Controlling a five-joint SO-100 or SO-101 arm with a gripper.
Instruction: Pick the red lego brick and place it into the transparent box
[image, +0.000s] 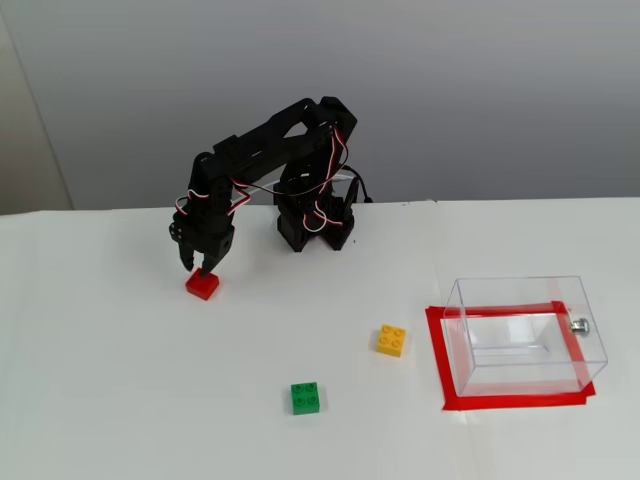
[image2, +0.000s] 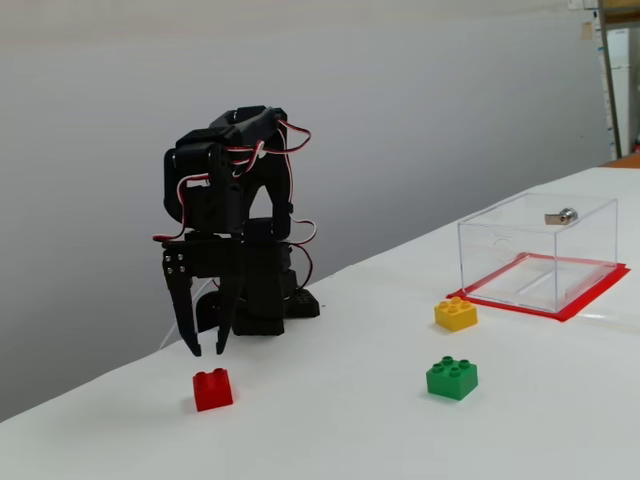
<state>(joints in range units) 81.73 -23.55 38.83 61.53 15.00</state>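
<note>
The red lego brick (image: 203, 285) (image2: 212, 389) lies on the white table at the left in both fixed views. My gripper (image: 197, 268) (image2: 207, 350) hangs just above it, pointing down, open, with nothing between its fingers. The fingertips are clear of the brick's studs. The transparent box (image: 522, 372) (image2: 510, 255) stands far off to the right inside a red tape outline (image: 436, 350) (image2: 580, 301), with a small metal knob (image: 579, 325) (image2: 566, 215) on its far side. The box holds nothing.
A yellow brick (image: 391, 340) (image2: 455, 314) sits left of the box and a green brick (image: 306, 397) (image2: 452, 378) lies nearer the table's front. The arm's base (image: 315, 222) (image2: 262, 300) stands at the back edge by the grey wall.
</note>
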